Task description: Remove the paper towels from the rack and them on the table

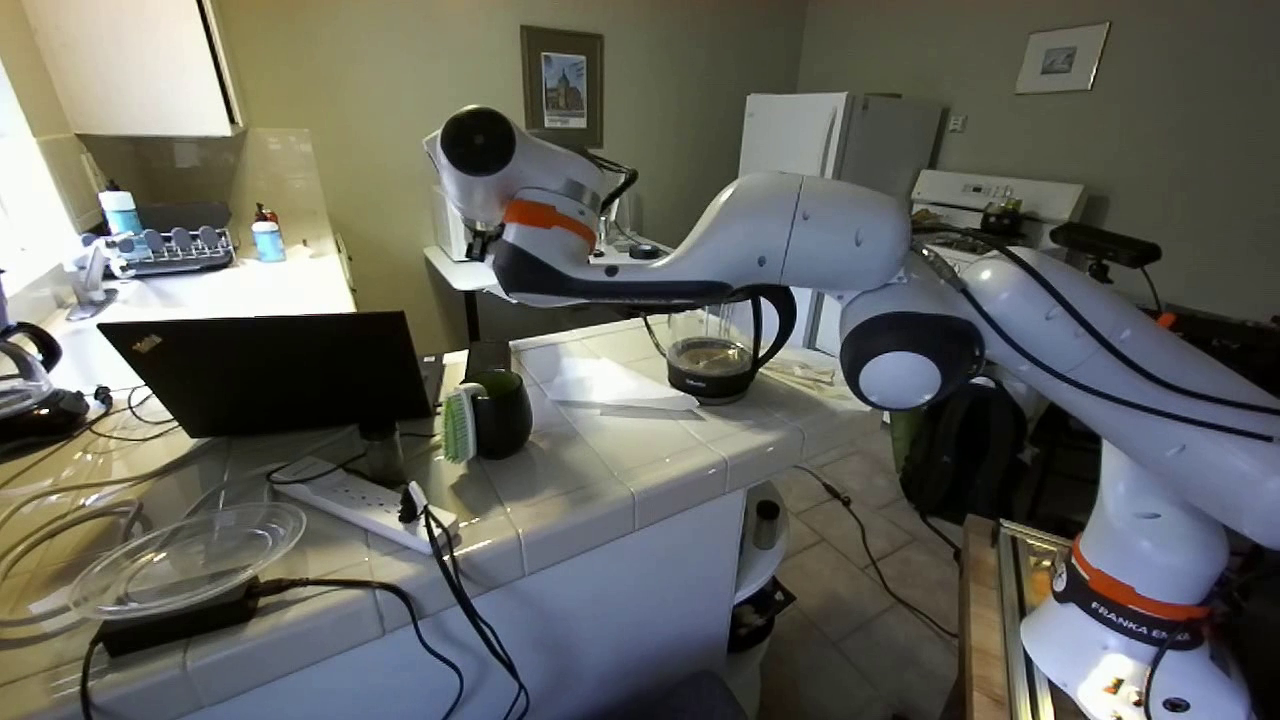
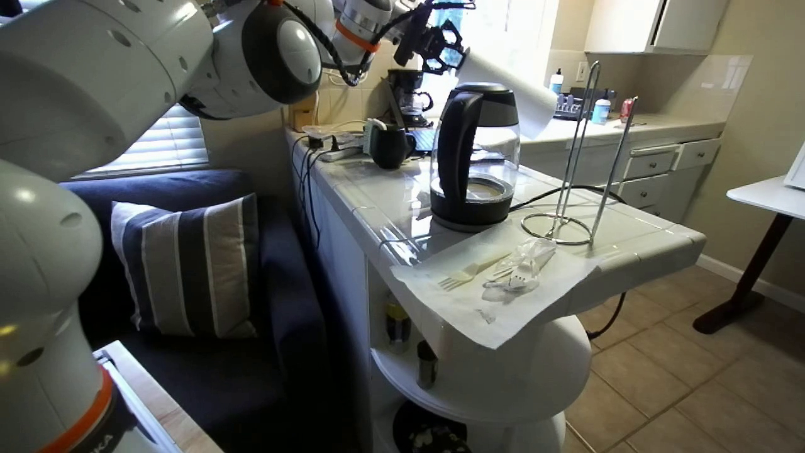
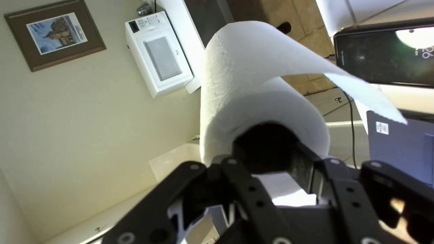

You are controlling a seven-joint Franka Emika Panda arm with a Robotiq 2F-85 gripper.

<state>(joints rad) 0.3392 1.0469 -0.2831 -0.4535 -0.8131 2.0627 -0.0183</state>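
The paper towels, a white roll point(image 2: 512, 91), hang tilted in the air beyond the glass kettle in an exterior view. In the wrist view the roll point(image 3: 234, 71) stretches away from me with a loose paper flap. My gripper point(image 3: 283, 159) holds the roll at its near end. The fingers stand partly apart at the dark core opening; how the tips touch it is hidden. The gripper point(image 2: 462, 60) also shows at the roll's upper end. The wire rack point(image 2: 612, 173) stands bare on the table point(image 2: 402, 198). The table point(image 1: 600, 480) shows in both exterior views; the arm hides the roll in one.
A glass kettle point(image 2: 475, 157) stands beside the rack. A white sheet point(image 2: 453, 308) with plastic forks overhangs the table end. A dark mug with a brush point(image 1: 503, 415), a laptop point(image 1: 280, 370), a power strip point(image 1: 350, 500), a clear lid point(image 1: 190, 560) and cables crowd the table.
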